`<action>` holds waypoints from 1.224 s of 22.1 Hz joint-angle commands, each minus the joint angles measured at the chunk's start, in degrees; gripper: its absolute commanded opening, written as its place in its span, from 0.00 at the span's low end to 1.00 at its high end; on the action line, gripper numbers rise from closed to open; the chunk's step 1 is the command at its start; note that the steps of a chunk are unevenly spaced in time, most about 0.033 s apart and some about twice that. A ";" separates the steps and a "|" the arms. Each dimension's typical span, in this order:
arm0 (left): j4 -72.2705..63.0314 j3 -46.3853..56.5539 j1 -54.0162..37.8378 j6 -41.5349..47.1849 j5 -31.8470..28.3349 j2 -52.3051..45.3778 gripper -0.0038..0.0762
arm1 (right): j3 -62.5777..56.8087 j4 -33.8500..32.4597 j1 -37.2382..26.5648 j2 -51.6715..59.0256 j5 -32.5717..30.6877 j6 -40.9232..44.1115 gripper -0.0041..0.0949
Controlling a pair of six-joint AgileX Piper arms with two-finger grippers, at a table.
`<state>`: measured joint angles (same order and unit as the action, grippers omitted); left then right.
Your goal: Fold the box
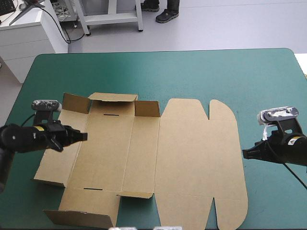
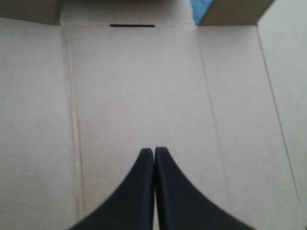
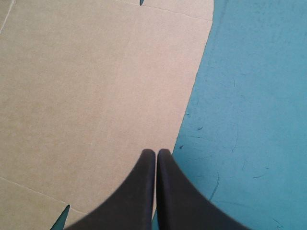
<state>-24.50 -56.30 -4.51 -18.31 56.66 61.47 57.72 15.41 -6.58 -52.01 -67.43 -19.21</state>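
The brown box point(image 1: 158, 153) lies as a cut sheet across the middle of the teal-green table, mostly flat. Its left end has small flaps point(image 1: 76, 102) raised at the far corners and a low wall point(image 1: 50, 165) lifted along the near edge. My left gripper point(image 1: 84, 136) is shut, its tips over the left panel of the box point(image 2: 144, 86) and holding nothing. The right gripper point(image 1: 244, 154) is also shut, at the sheet's rounded right edge point(image 3: 192, 110), its tips point(image 3: 156, 152) well above the board's rim.
Bare teal-green cover point(image 1: 216, 72) stretches beyond the box toward the far edge and to the right point(image 3: 254, 120). The sheet's near flaps point(image 1: 84, 215) reach almost to the table's front edge.
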 commanded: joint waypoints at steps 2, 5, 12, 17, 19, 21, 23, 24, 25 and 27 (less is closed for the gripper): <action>-2.46 -8.45 -8.76 -2.75 1.33 6.35 0.04 | 1.08 0.88 -0.32 0.27 2.07 -0.11 0.04; -5.90 -12.74 -19.27 -7.48 5.64 9.71 0.04 | 1.08 1.00 -0.32 0.27 2.29 -0.11 0.04; -9.70 -13.64 -37.52 -12.03 12.76 14.02 0.04 | 1.08 0.88 -0.32 0.27 2.61 -0.11 0.04; -9.07 -13.64 -39.21 -13.32 13.47 15.43 0.04 | 1.08 0.88 -0.32 0.27 2.69 -0.11 0.04; -9.73 -13.64 -39.01 -13.32 13.33 15.43 0.04 | 1.08 0.77 -0.32 0.27 2.69 -0.11 0.04; -9.08 -13.64 -39.01 -13.63 13.33 15.43 0.09 | 1.08 0.75 -0.32 0.27 2.69 -0.11 0.04; -8.94 -13.53 -39.01 -13.79 13.33 15.43 0.27 | 1.08 0.75 -0.32 0.27 2.69 -0.11 0.04; -8.94 -13.53 -39.01 -13.79 13.33 15.43 0.41 | 1.08 0.75 -0.32 0.27 2.69 -0.11 0.04; -9.33 -13.53 -39.01 -15.22 12.11 15.55 0.59 | 1.08 0.75 -0.32 0.27 2.69 -0.11 0.04; -9.35 -13.42 -39.01 -14.78 12.12 16.38 0.83 | 1.08 0.75 -0.32 0.27 2.69 -0.11 0.04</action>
<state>-31.21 -68.18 -43.57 -32.81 69.66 78.52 57.68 15.41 -6.58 -52.01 -67.23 -19.21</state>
